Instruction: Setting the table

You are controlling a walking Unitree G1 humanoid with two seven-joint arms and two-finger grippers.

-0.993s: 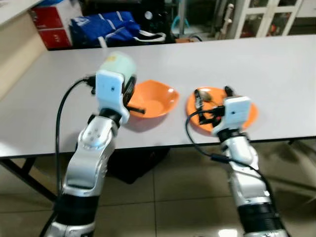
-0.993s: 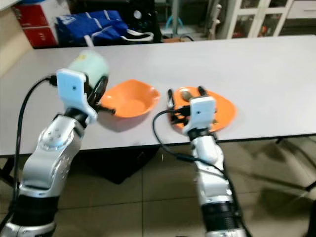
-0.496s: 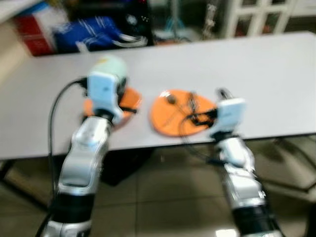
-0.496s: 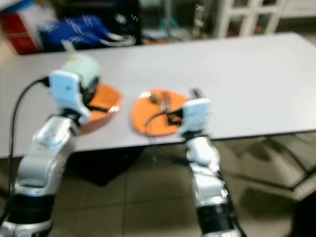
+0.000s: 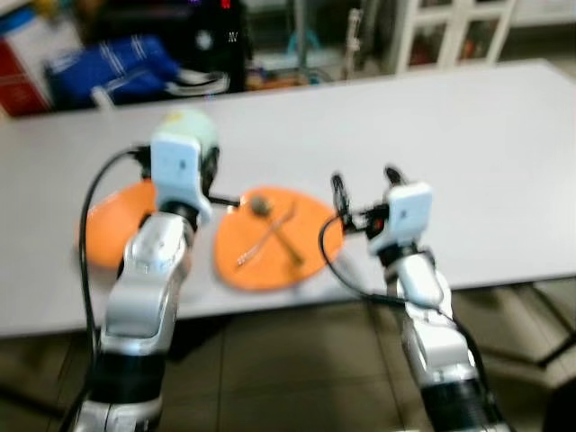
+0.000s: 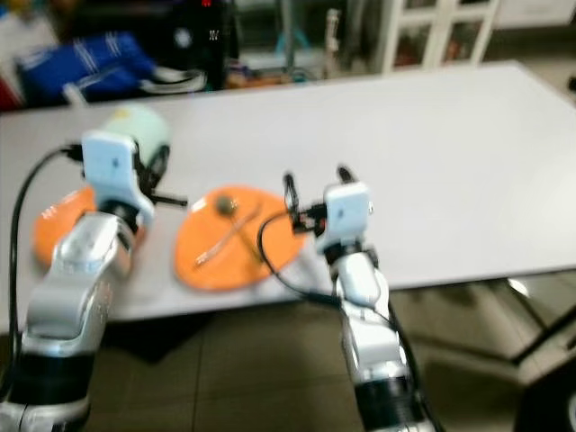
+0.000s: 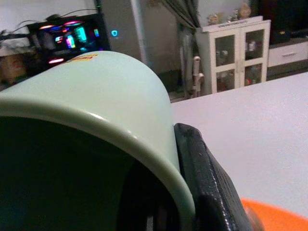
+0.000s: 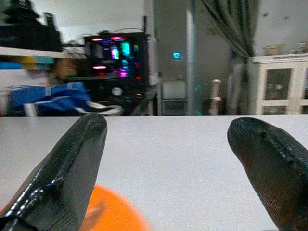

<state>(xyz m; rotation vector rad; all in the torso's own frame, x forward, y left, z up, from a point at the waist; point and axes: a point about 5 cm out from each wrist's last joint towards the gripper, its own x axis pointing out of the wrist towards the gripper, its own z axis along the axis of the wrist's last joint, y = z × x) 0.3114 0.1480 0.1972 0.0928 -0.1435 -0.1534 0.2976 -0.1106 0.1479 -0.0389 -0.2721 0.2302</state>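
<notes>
On the white tabletop (image 5: 468, 135), near its front edge, lies an orange plate (image 5: 270, 238) with a spoon and a second utensil crossed on it (too blurred to name). Beside it, partly behind the left arm, sits an orange bowl (image 5: 112, 229). The left hand (image 5: 202, 171) pinches a pale green cup (image 7: 106, 101) above the bowl. The right hand (image 5: 363, 180) hovers just beside the plate, fingers (image 8: 72, 163) spread wide.
</notes>
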